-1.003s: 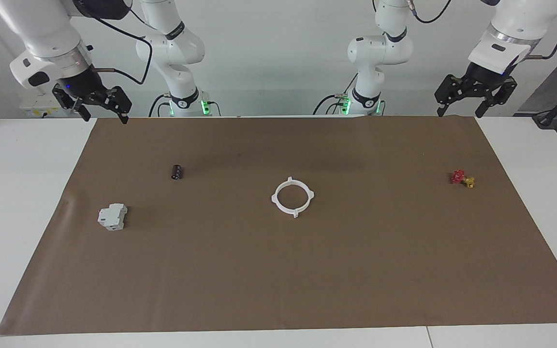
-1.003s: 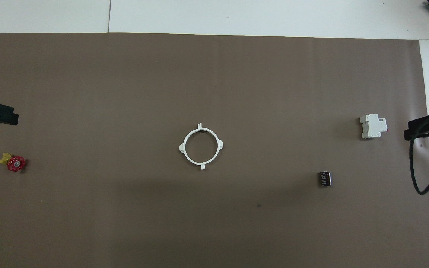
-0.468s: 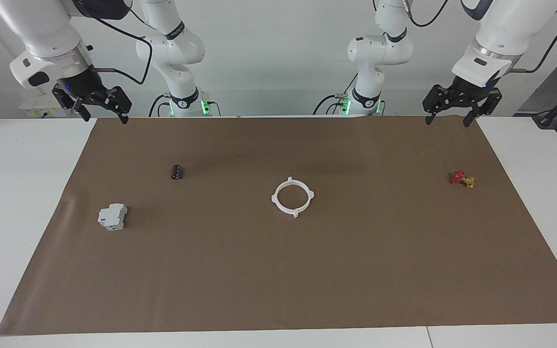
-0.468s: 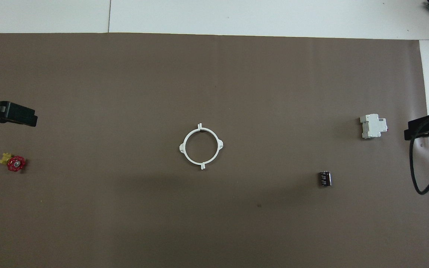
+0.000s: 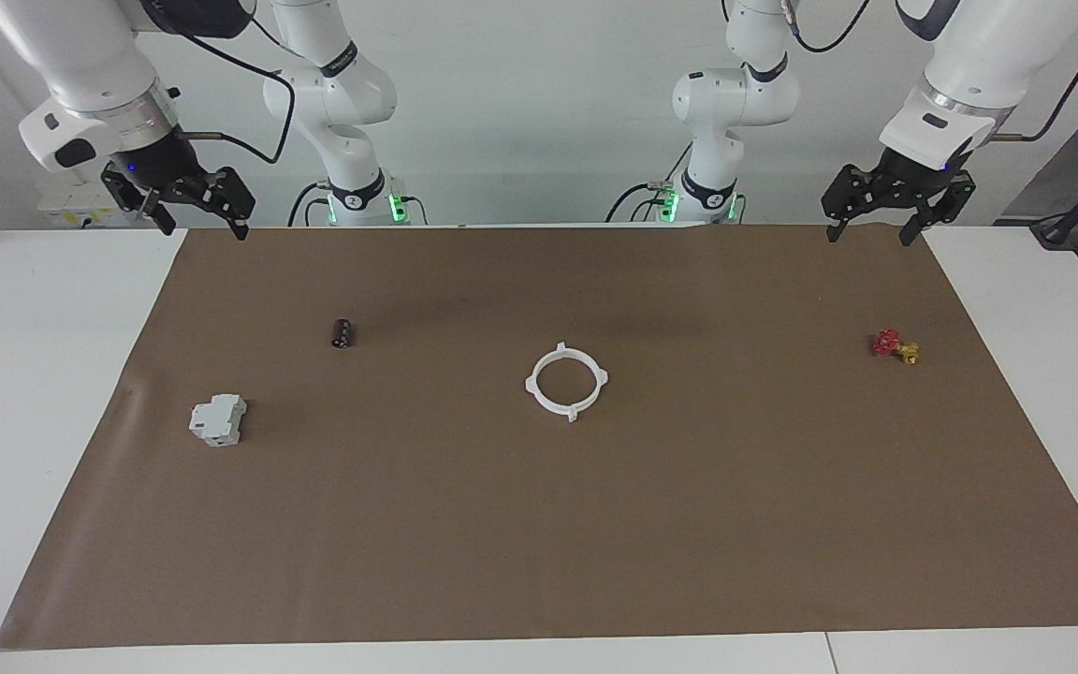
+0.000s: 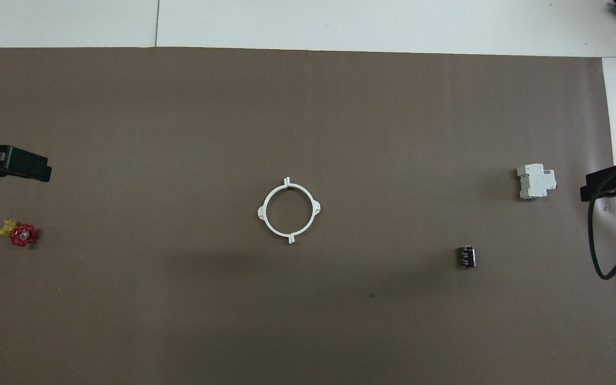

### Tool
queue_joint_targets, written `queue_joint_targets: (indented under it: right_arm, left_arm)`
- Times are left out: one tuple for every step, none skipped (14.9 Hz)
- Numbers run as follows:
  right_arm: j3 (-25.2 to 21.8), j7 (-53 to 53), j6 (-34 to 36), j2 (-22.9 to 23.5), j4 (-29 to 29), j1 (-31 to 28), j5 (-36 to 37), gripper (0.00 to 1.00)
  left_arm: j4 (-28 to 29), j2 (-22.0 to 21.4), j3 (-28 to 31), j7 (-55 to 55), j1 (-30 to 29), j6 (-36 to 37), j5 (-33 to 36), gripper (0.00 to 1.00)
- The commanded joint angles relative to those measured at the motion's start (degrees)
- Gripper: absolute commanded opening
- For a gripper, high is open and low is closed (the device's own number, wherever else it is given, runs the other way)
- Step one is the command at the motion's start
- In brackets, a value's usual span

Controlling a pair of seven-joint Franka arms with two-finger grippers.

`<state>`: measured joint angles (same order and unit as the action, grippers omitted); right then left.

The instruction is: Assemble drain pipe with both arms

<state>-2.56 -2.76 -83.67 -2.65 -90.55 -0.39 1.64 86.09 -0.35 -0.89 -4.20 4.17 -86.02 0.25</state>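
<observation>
The drain pipe (image 5: 535, 386) (image 6: 265, 214) lies flat in the middle of the brown mat (image 5: 595, 524); its two white half-rings meet as one ring with small tabs. Nothing touches it. My left gripper (image 5: 868, 236) (image 6: 19, 167) hangs open and empty over the mat, at the left arm's end. My right gripper (image 5: 205, 227) (image 6: 613, 184) hangs open and empty over the mat at the right arm's end. Both grippers are far from the ring.
A light-grey boxy block (image 5: 217, 419) (image 6: 536, 181) and a small black cylinder (image 5: 342, 332) (image 6: 466, 256) lie toward the right arm's end. A small red and yellow valve (image 5: 893, 344) (image 6: 21, 234) lies toward the left arm's end. White tabletop surrounds the mat.
My left gripper has shifted a little toward the table's middle and hangs over the mat. The right arm and the ring have not moved.
</observation>
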Motion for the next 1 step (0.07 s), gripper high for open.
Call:
queue_joint_targets:
  right_arm:
    - [0.4, -0.6, -1.2, -1.6, -1.9, -0.7, -0.4, 1.00]
  left_arm:
    - [1.0, -0.7, 0.3, -0.4, 0.0, -0.2, -0.6, 1.00]
